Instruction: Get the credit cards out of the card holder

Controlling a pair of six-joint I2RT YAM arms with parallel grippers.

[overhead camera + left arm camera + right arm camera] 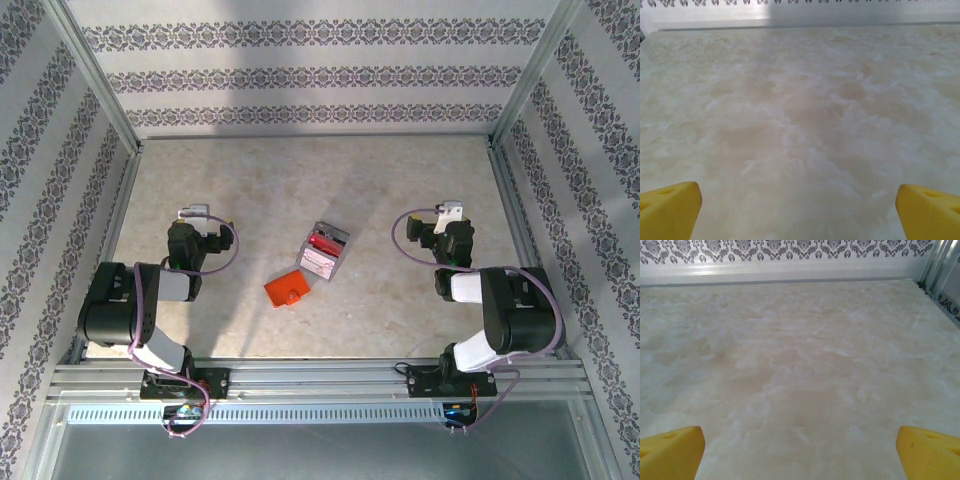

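Both arms sit folded on my end, elbows low, wrists aimed up-frame in the overhead view. Left claw (193, 214) and right claw (447, 212) gape wide, holding nothing, over bare surface (300, 180). The card holder (287, 289) lies flat and shut mid-frame, skewed cornerwise, just lower-left of the clear box (326, 251). Can't call its long axis.

No lettering is legible on anything here.

Bare table (400, 180) flanks the card holder (287, 289) and clear box (325, 250) (close together, mid-table); walls (300, 70) hem three sides.
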